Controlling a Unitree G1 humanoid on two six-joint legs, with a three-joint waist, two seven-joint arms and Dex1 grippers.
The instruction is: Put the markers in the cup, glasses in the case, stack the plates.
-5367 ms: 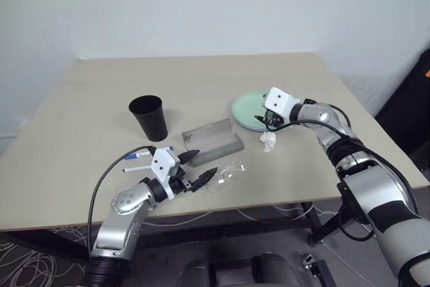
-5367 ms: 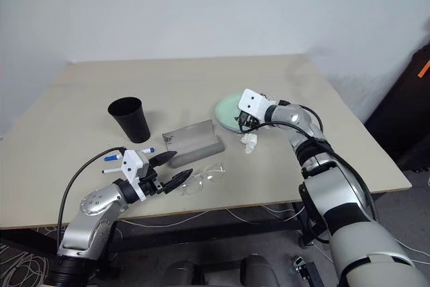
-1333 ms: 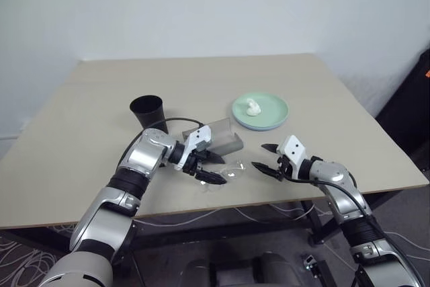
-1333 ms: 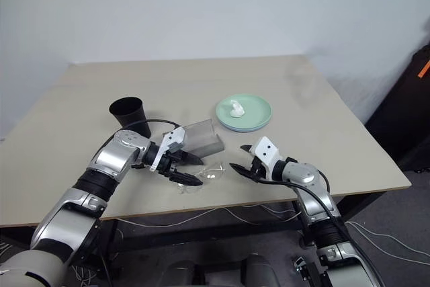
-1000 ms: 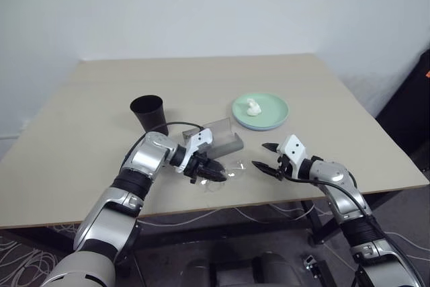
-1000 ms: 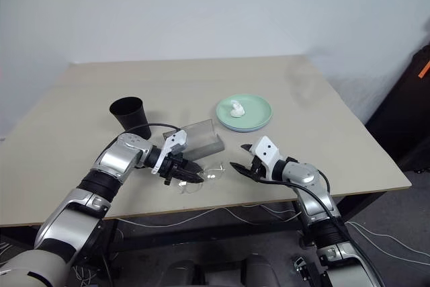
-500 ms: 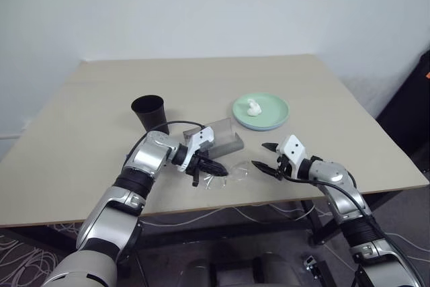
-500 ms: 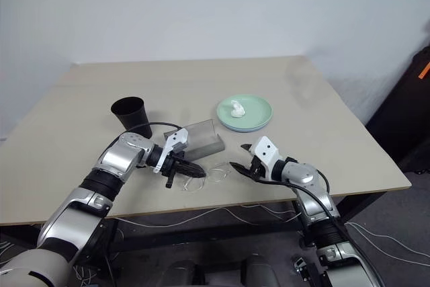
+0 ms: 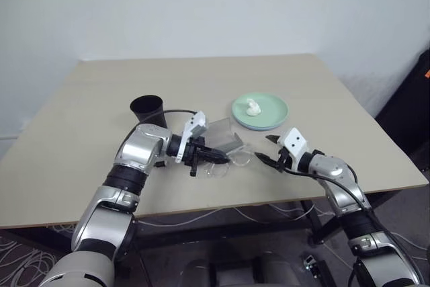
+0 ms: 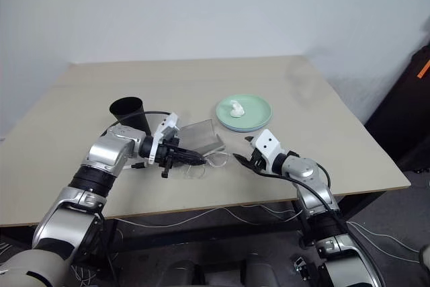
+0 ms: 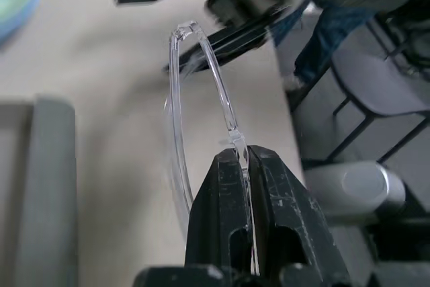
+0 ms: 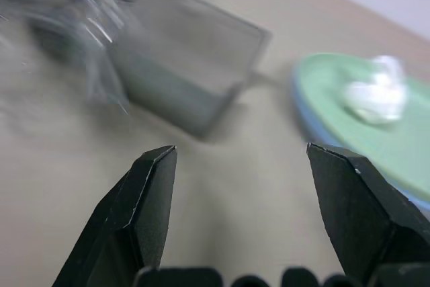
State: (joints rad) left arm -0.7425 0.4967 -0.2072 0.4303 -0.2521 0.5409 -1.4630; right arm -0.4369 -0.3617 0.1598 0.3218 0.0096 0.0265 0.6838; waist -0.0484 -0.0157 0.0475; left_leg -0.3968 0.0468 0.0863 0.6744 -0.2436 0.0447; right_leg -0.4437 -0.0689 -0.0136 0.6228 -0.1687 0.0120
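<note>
Head views, left to right. Black cup (image 9: 149, 110) stood upright left of centre on the beige table (image 9: 87, 139), partly behind the left arm. Markers could not be made out at this moment.

Left gripper (image 9: 213, 156) sat just right of the cup, pointing toward frame right, jaws pressed together on the glasses (image 9: 232, 159). The left wrist view showed the two black fingers (image 11: 218, 213) pinching a clear frame arm of the glasses, the rest of the frame arcing away above the tabletop. From the head views the glasses looked lifted off the table, though the clear plastic made that hard to confirm.

Grey case (image 9: 225, 140) lay open at frame centre, just behind the left gripper and the glasses, lid up.

Right gripper (image 9: 269, 150) was right of centre, pointing toward the glasses, near them but apart; jaws spread, nothing between them. Right wrist view showed both fingers (image 12: 144, 199) wide over bare table with the case ahead.

Plates (image 9: 260, 111) sat stacked in the upper right of centre, mint green on light blue, with a small white crumpled lump (image 9: 253, 107) on top.
</note>
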